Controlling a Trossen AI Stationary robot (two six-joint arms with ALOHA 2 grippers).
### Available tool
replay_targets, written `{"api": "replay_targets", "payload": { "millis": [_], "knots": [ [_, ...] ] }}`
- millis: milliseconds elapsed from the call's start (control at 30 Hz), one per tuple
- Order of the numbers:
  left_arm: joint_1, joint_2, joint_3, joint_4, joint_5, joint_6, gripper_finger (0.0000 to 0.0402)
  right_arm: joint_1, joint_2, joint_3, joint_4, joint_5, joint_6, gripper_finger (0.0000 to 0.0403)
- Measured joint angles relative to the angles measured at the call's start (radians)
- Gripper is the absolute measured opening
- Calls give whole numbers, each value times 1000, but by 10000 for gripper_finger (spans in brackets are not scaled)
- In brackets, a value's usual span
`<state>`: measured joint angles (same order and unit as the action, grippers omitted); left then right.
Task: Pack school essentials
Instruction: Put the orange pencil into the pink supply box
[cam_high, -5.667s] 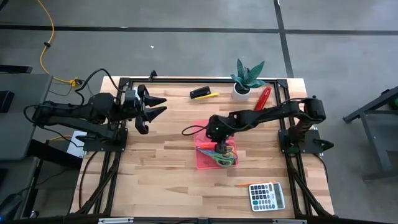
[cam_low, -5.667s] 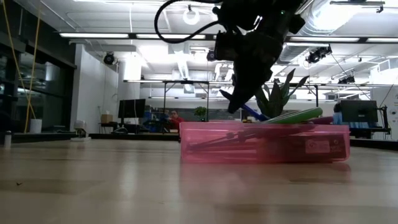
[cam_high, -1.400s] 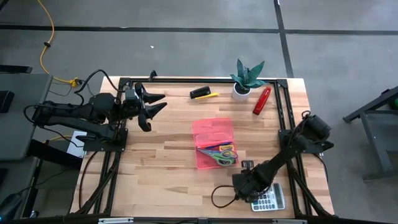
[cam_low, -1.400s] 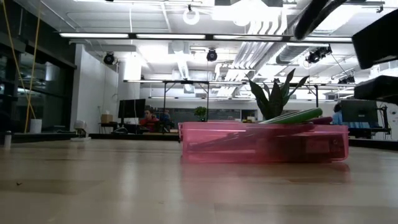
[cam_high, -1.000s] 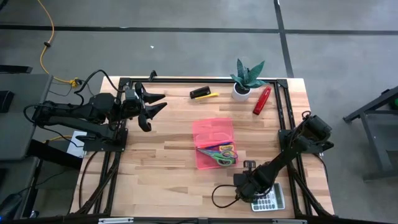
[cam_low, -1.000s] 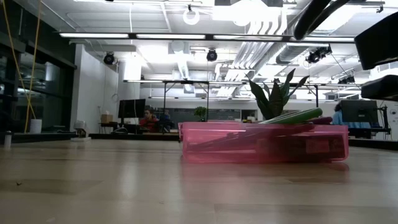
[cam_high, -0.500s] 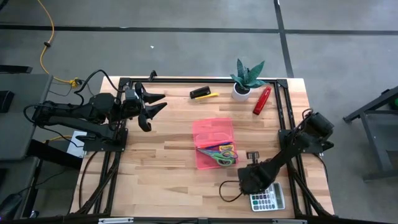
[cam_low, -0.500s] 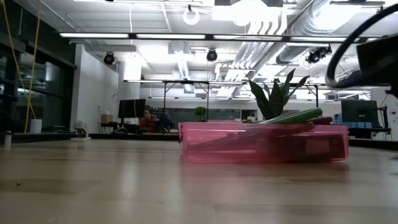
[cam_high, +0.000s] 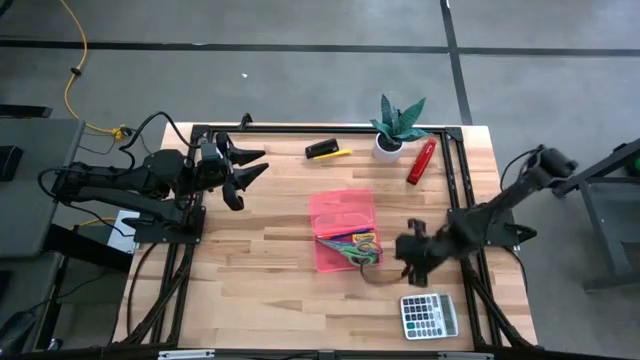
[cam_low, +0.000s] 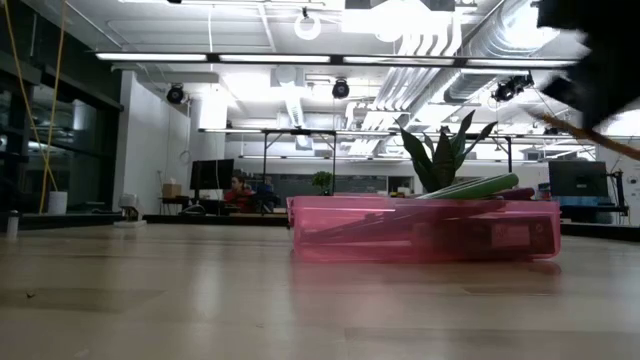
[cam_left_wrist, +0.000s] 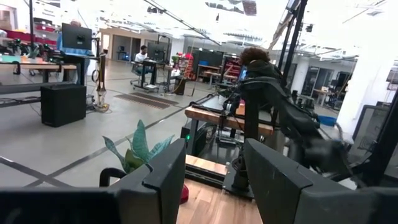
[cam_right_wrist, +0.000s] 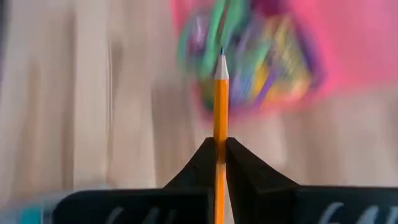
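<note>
The right pincer (cam_right_wrist: 220, 163) is clenched on a thin orange pencil (cam_right_wrist: 220, 118), raised above the wooden tabletop (cam_high: 260, 270) just beside the translucent pink plastic tray (cam_high: 343, 209), which holds the green-handled scissors (cam_high: 360, 257). The left pincer (cam_high: 243, 170) is released, idle near the tabletop's far left corner.

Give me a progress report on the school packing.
Done: the scissors already lie in the pink tray. In hand: the right gripper, beside the tray, is shut on an orange pencil pointing toward it. Left: that pencil must go in, and the black-and-yellow item and red item near the plant are outside. The left gripper waits open at the table's left.
</note>
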<state>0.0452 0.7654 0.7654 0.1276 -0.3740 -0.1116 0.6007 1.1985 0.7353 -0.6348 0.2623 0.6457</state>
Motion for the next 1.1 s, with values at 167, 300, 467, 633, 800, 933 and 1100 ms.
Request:
{"api": "replay_targets", "payload": {
  "millis": [167, 300, 467, 633, 800, 933, 1100],
  "knots": [
    [0, 0, 0, 0, 2, -18, 152, -169, -133, 8, 214, 57, -201, 0],
    [0, 0, 0, -1, 42, -64, 152, -312, -179, 10, 452, 23, -376, 0],
    [0, 0, 0, -5, 166, -163, 152, -452, -180, 10, 679, -121, -471, 0],
    [-1, 0, 0, -21, 209, -174, 152, -506, -177, 10, 786, -215, -518, 0],
    [0, 0, 0, -35, 205, -174, 152, -509, -177, 11, 822, -218, -553, 0],
    [0, 0, 0, -35, 205, -173, 152, -509, -177, 11, 819, -218, -554, 0],
    [0, 0, 0, -35, 198, -158, 152, -509, -177, 11, 819, -218, -557, 0]
  ]
}}
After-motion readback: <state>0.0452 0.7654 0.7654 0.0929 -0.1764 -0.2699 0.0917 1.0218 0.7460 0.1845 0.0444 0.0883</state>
